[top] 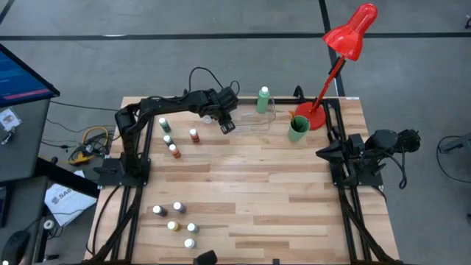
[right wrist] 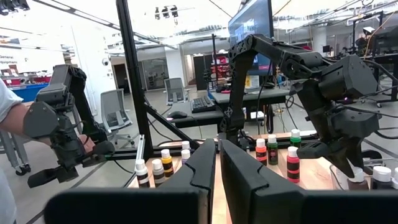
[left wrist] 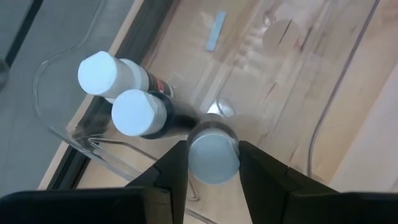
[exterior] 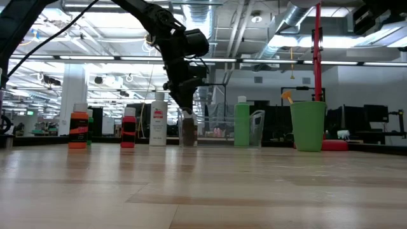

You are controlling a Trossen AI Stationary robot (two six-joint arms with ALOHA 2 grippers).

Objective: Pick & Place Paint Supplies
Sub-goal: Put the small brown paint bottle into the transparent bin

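Wooden table (top: pixel 243 191) is still holding many little bottles. I am gripping a white-capped bottle (left wrist: pixel 213 154) in my left gripper (left wrist: pixel 212 168) over the clear tray (left wrist: pixel 93 146), beside two bottles already inside. My right gripper (right wrist: pixel 217 163) is waiting, closed.

- the wooden table (top: pixel 250 191) of pale butcher-block planks stands on a grey floor (top: pixel 184 51) crossed by dark lines.
- a red desk lamp (top: pixel 346 44) stands at the table's far edge, its shade tilted down.
- a monitor with a blue screen (top: pixel 18 73) sits off the table's left side, with papers (top: pixel 62 199) and cables (top: pixel 88 143) on the floor near it.
- beyond the table lies an open workshop with a ceiling of exposed ducts (exterior: pixel 254 25) and strip lights, a white column (exterior: pixel 73 89), office chairs (right wrist: pixel 112 109) and desks.
- a person's sleeve (right wrist: pixel 7 102) shows at one edge.
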